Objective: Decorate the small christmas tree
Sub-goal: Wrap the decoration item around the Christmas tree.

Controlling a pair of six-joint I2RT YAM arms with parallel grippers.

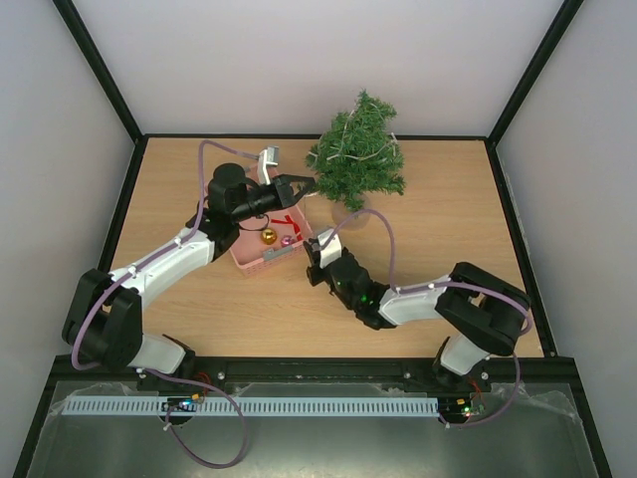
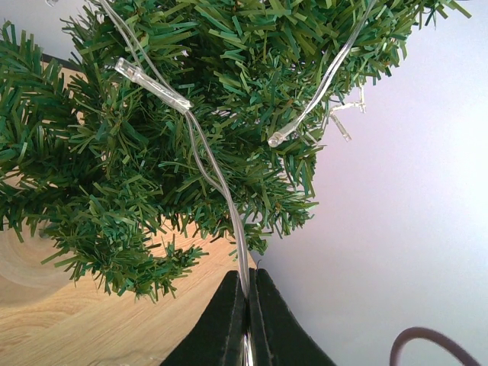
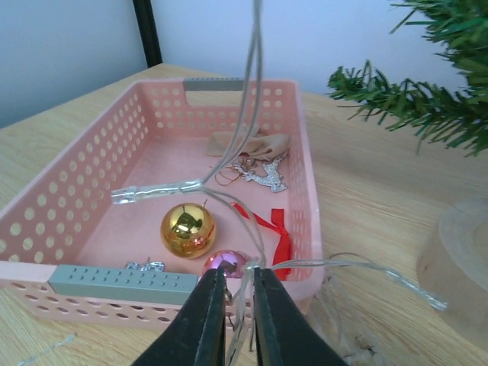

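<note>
Stringing lights: pinches light string (image 2: 217, 179) shut in left gripper (image 2: 245, 278) beside small christmas tree (image 1: 360, 154); seemingly nips it in near-closed right gripper (image 3: 240, 278) by pink basket (image 3: 76, 179). Next needs slack drawn right, round branches.

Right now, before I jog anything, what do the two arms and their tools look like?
The left arm and right arm have white shells over black joints, each trailed by a looping mauve cable. The left tool and right tool each end in two black tapered fingers.
</note>
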